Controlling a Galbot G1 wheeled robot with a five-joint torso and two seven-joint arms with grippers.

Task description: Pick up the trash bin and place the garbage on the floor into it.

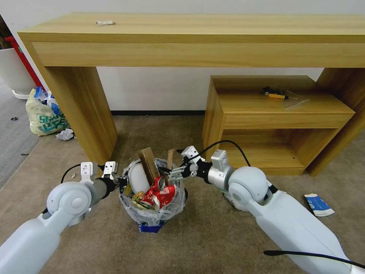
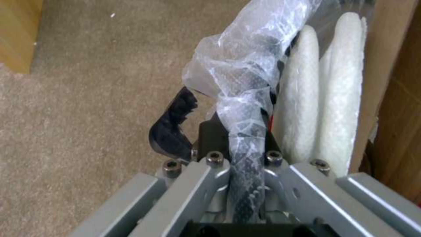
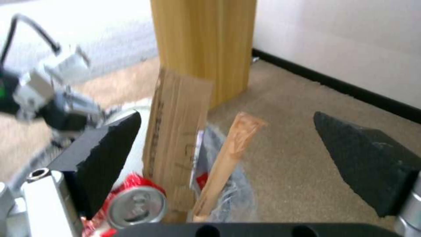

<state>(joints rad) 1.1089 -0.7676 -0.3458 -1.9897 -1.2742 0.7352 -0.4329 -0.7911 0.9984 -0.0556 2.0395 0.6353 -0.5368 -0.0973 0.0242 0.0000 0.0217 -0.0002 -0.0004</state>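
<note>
The bin (image 1: 152, 205) stands on the carpet (image 1: 197, 243) between the two arms, its clear liner stuffed with litter. The left tool (image 1: 122, 182) is at the bin's left rim, closed on the rim and its liner (image 2: 239, 85); in the left wrist view the plastic-wrapped rim runs straight between its pads, with one black pad (image 2: 173, 131) outside and the white slippers (image 2: 320, 98) just inside the bin beyond it. The right tool (image 1: 173, 173) hangs over the bin's right rim with its pads wide apart and nothing between them; in the right wrist view the cardboard (image 3: 175, 138) and the wood stick (image 3: 228, 158) stand upright in the bin between and beyond the pads, and the crushed can (image 3: 136, 205) lies close beneath the nearer pad (image 3: 105, 154). Red wrappers (image 1: 161, 192) fill the bin's front. A blue-white packet (image 1: 318, 204) lies on the carpet well to the right of the right arm.
</note>
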